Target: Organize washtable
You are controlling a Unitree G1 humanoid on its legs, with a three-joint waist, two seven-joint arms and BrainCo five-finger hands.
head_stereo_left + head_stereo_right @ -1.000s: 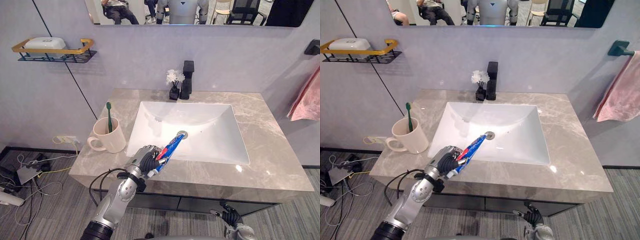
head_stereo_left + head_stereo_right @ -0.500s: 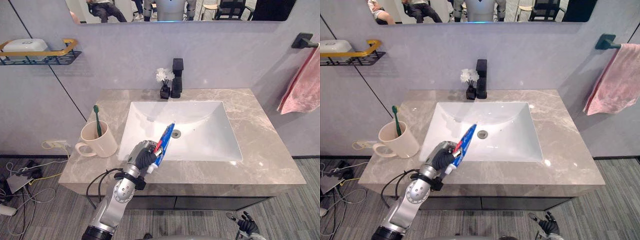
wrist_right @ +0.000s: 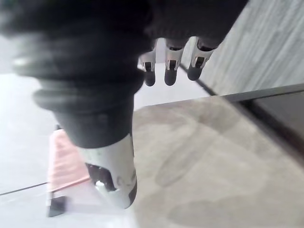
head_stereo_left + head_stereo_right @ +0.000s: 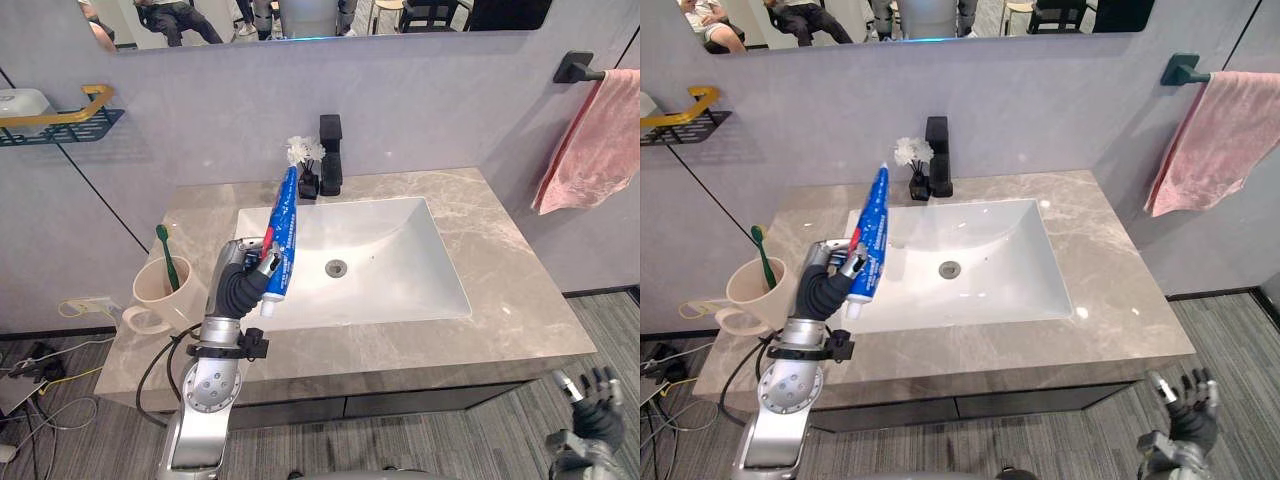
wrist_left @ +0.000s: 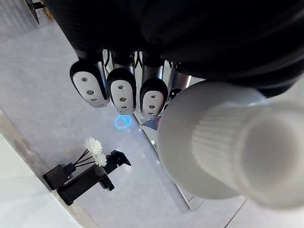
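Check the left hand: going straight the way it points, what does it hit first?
Likely the back wall near the mirror's lower edge, above the faucet: the left hand, shut on the toothpaste tube, points up and away. Depth is unclear.

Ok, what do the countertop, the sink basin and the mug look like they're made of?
The grey-brown veined countertop looks like polished stone or a stone-look slab: mottled veining, soft sheen. The white rectangular sink basin looks like glazed ceramic: smooth, bright highlights. The cream handled mug is probably ceramic, thick-walled and matte; plastic is possible.
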